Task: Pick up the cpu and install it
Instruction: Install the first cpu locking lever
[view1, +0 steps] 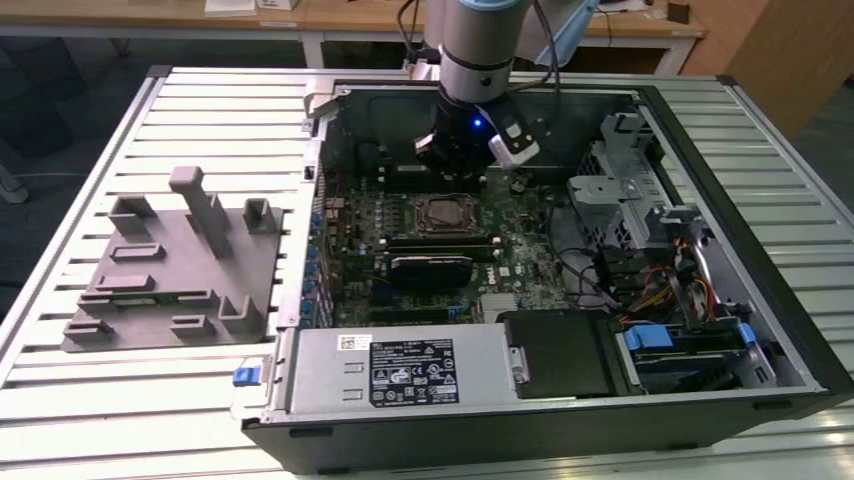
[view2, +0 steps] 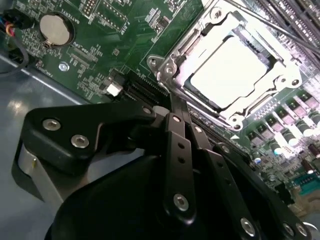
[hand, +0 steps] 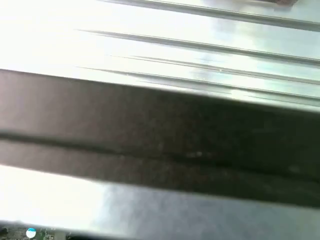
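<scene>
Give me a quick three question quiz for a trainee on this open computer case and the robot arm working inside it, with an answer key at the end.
1. True or false: the cpu lies in the socket frame on the motherboard.
2. Where is the gripper? A) over the grey fixture B) inside the case above the motherboard, just behind the socket C) over the power supply
3. On which side of the case does the grey fixture stand in the exterior view?

Key:
1. True
2. B
3. The exterior view's left, on the slatted table.
</scene>
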